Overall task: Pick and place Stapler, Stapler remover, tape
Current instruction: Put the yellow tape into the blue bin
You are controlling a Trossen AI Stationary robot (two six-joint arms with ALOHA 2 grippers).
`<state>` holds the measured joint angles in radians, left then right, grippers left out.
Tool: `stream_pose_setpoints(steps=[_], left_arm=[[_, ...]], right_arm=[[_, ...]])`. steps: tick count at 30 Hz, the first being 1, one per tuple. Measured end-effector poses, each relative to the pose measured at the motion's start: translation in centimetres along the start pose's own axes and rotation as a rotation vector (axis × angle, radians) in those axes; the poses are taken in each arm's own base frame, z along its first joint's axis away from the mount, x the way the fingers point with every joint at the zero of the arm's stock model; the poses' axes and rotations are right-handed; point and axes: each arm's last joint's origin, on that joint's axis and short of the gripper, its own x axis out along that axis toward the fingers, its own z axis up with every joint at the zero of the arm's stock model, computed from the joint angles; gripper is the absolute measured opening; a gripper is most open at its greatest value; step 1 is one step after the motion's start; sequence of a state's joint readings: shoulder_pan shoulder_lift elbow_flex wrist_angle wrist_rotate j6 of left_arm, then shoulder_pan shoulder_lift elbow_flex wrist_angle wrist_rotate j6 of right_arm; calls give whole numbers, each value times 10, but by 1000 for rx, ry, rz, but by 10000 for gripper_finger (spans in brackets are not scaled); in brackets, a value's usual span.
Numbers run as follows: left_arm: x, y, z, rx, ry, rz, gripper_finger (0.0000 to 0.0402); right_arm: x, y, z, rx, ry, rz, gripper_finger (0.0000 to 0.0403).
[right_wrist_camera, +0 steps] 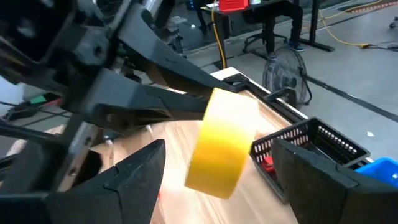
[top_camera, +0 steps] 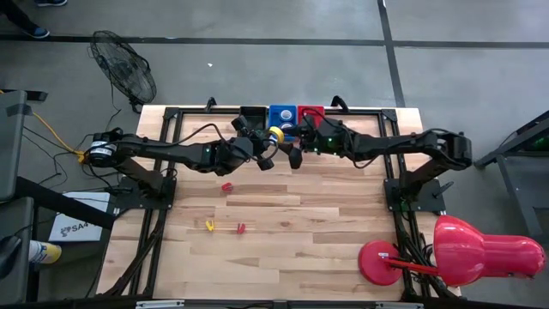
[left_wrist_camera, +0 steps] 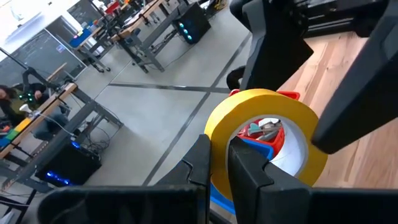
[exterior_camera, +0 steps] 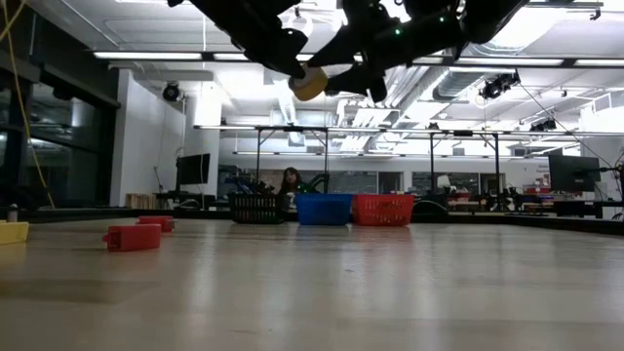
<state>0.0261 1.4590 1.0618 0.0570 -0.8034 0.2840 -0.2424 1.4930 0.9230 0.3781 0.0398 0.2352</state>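
Three baskets stand in a row at the table's far edge – a black basket (top_camera: 254, 112), a blue basket (top_camera: 281, 113) and a red basket (top_camera: 310, 112); the right wrist view shows something red lying in the black one. Above them the left gripper (top_camera: 269, 136) pinches the wall of a yellow tape roll (top_camera: 275, 134), held in the air. The right gripper (top_camera: 294, 146) hangs wide open just beside it. A red stapler (top_camera: 226, 185) lies on the wooden table (top_camera: 326, 223). Beyond is a workshop – a person sits at a desk.
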Motion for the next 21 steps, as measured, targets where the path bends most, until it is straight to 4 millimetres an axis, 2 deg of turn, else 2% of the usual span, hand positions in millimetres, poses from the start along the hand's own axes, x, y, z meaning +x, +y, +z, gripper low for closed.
stream_pose_setpoints(steps=[7,21], left_arm=[[0,0,0,3,3,-1,24],[0,0,-1,4,5,0,24]], right_arm=[[0,0,-1,-13,5,-10,253],[0,-10,1,0,8,2,133]])
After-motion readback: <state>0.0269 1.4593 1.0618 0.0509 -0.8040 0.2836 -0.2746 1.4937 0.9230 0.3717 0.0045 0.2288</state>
